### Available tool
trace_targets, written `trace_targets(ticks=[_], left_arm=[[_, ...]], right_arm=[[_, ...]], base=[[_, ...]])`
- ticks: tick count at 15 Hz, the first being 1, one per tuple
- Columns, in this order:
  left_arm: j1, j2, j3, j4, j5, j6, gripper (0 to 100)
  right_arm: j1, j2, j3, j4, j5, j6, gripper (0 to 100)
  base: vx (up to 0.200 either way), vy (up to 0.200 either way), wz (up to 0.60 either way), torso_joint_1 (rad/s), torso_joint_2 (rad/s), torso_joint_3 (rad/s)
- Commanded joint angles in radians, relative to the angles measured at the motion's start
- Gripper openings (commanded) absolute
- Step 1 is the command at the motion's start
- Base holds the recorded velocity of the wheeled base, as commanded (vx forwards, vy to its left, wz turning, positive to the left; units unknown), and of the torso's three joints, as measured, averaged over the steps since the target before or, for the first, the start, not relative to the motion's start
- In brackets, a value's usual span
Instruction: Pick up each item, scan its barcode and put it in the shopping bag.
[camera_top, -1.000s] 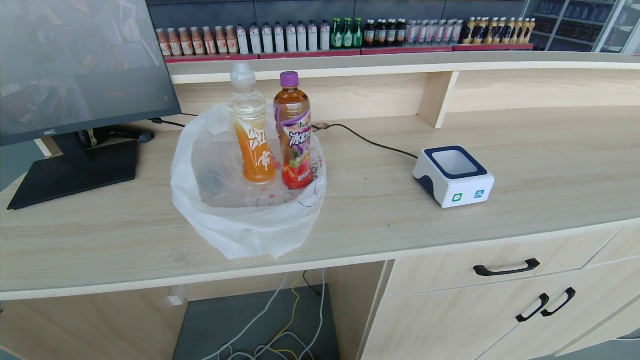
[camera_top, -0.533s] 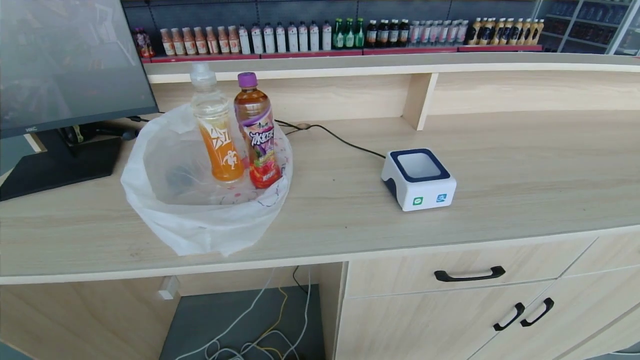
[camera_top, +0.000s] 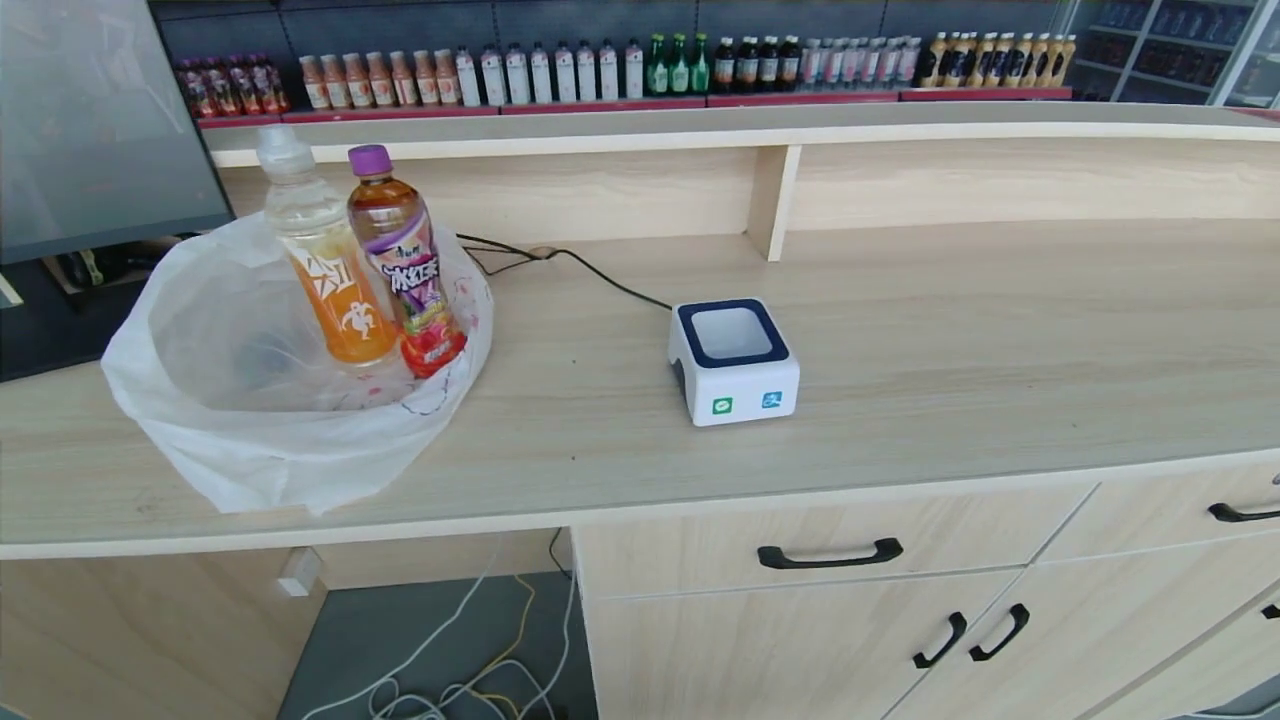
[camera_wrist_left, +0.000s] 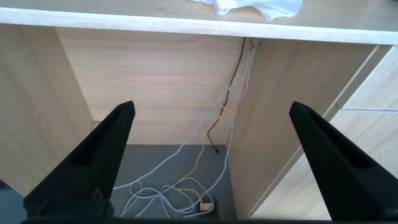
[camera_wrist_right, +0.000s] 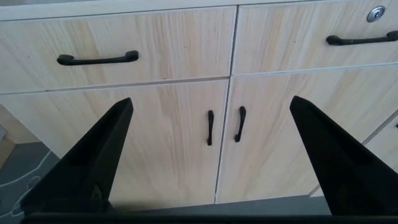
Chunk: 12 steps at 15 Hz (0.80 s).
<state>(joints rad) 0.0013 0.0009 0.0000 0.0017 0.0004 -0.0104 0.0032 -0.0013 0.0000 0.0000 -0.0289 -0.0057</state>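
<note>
On the wooden counter (camera_top: 950, 330) a white plastic shopping bag (camera_top: 250, 440) stands open at the left. Inside it stand two bottles upright: an orange drink bottle (camera_top: 325, 275) with a clear cap and a tea bottle (camera_top: 405, 265) with a purple cap. The white and blue barcode scanner (camera_top: 733, 362) sits mid-counter, its cable running back. My left gripper (camera_wrist_left: 211, 155) hangs open below the counter edge, facing the recess with cables. My right gripper (camera_wrist_right: 211, 155) is open too, low in front of the cabinet doors (camera_wrist_right: 224, 134).
A monitor (camera_top: 95, 110) stands at the counter's left end. A raised shelf (camera_top: 760, 125) backs the counter, with rows of bottles (camera_top: 640, 70) on store shelving behind. Drawers with black handles (camera_top: 830, 553) sit below; loose cables (camera_wrist_left: 186, 180) lie on the floor.
The head camera has swung to the right, so bag, bottles and scanner sit further left in the picture. Nothing on the counter has itself moved.
</note>
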Motion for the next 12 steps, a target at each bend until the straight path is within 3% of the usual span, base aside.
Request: trace_targets(ticks=[1,3,12], left_arm=[[0.0,0.001,0.0,0.0,0.0,0.0,100],[0.0,0.001,0.0,0.0,0.001,0.003,100],[0.0,0.001,0.0,0.0,0.001,0.001,100]], right_arm=[[0.0,0.001,0.0,0.0,0.0,0.0,100],[0.0,0.001,0.0,0.0,0.0,0.0,100],[0.0,0.001,0.0,0.0,0.0,-0.005,100]], base=[[0.0,-0.2,0.0,0.002,0.0,0.002],[0.0,-0.2,0.0,0.002,0.0,0.002],[0.0,0.0,0.0,0.0,0.0,0.0]])
